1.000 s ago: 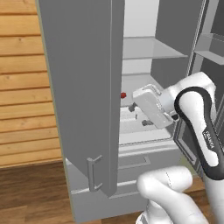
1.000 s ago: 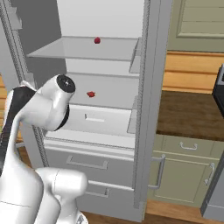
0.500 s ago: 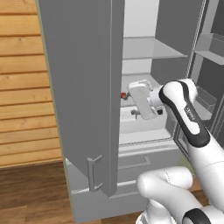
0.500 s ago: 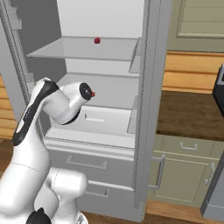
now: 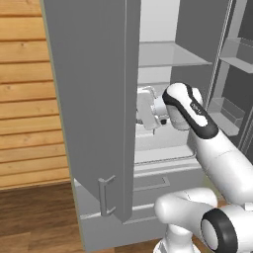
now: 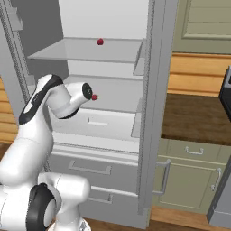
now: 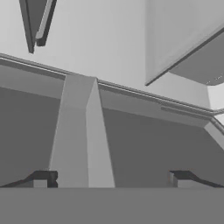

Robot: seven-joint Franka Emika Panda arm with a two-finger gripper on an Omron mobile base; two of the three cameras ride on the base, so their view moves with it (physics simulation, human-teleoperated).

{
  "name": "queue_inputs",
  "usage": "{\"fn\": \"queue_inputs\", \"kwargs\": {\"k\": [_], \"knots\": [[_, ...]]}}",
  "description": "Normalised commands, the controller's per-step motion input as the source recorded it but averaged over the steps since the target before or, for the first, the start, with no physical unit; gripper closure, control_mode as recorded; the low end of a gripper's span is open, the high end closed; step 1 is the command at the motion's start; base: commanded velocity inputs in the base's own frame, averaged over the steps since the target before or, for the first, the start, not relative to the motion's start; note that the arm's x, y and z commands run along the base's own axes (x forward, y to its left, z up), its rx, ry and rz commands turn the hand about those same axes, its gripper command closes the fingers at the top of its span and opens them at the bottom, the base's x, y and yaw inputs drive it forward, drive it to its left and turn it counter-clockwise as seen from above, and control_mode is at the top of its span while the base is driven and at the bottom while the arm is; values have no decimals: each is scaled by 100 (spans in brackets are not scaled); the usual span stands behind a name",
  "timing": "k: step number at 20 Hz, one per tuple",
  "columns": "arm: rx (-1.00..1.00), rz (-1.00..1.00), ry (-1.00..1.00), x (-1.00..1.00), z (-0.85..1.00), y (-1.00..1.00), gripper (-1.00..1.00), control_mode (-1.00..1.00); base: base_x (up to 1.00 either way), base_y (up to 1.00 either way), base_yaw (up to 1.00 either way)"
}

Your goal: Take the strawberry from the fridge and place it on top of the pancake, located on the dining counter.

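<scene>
- Fridge (image 6: 149, 113) stands open; its left door (image 5: 94, 108) swings out toward the base and hides much of the interior in the left base view.
- Two small dark red berries show in the right base view. One strawberry (image 6: 100, 41) sits on the upper glass shelf (image 6: 85, 50), toward the back, alone on that shelf.
- A second red berry (image 6: 94, 97) shows on the middle shelf (image 6: 117, 100), right at the edge of the arm's wrist; cannot tell whether they touch.
- Below the middle shelf: a pale drawer front (image 6: 97, 122), then two lower drawers (image 6: 90, 169) with bar handles, all shut.
- Door bins (image 5: 226, 109) on the right door look empty from here.
- Tool (image 7: 109, 179) reaches into the fridge at middle-shelf height. Fingertips (image 7: 41, 178) stand wide apart, nothing between them; hand view faces grey fridge walls and a shelf edge.
- No readable writing; small dark marks on the forearm (image 5: 197, 109) are too small to read.
- Green cabinets (image 6: 189, 176) and a dark wood worktop (image 6: 198, 115) lie to the fridge's right.
</scene>
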Motion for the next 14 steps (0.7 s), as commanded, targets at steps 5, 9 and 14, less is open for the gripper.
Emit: {"fn": "queue_inputs", "kwargs": {"k": [5, 9, 14], "knots": [[8, 0, 0, 8, 0, 38, -100, -100, 0, 0, 0], [4, 0, 5, 0, 0, 64, -100, -100, 0, 0, 0], [1, 0, 13, 0, 0, 74, -100, -100, 0, 0, 0]]}}
